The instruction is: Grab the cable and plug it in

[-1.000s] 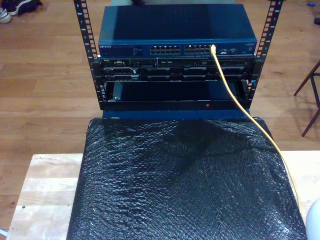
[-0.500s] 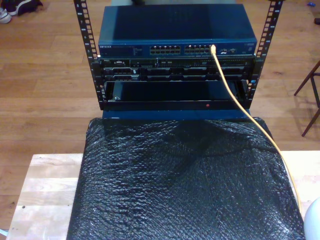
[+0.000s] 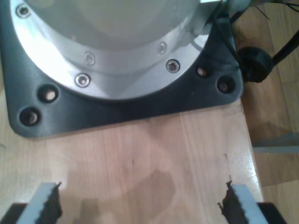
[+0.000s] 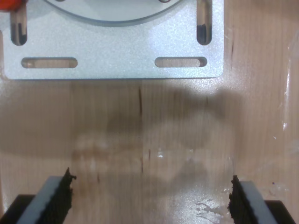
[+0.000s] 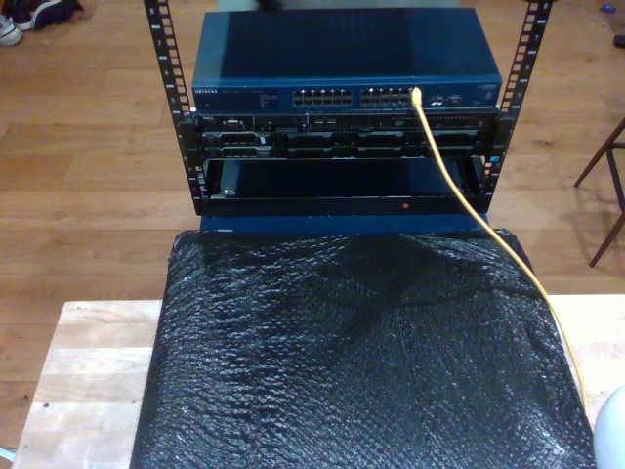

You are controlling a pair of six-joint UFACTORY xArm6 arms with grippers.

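Observation:
The yellow-orange cable (image 5: 467,192) runs from a port at the right end of the blue network switch (image 5: 342,59), where its plug end (image 5: 417,96) sits in the port row. From there it crosses the black mat toward the exterior view's lower right. My first gripper (image 3: 142,207) is open over bare wood, with nothing between its ridged fingertips (image 3: 46,205). My second gripper (image 4: 150,198) is open too, over bare wood, and holds nothing.
The switch sits in a black rack (image 5: 342,176) on a wooden floor. A crinkled black mat (image 5: 361,362) covers most of the light wooden table (image 5: 88,371). A black base plate (image 3: 117,112) and a slotted silver plate (image 4: 112,51) are bolted to the wood near the grippers.

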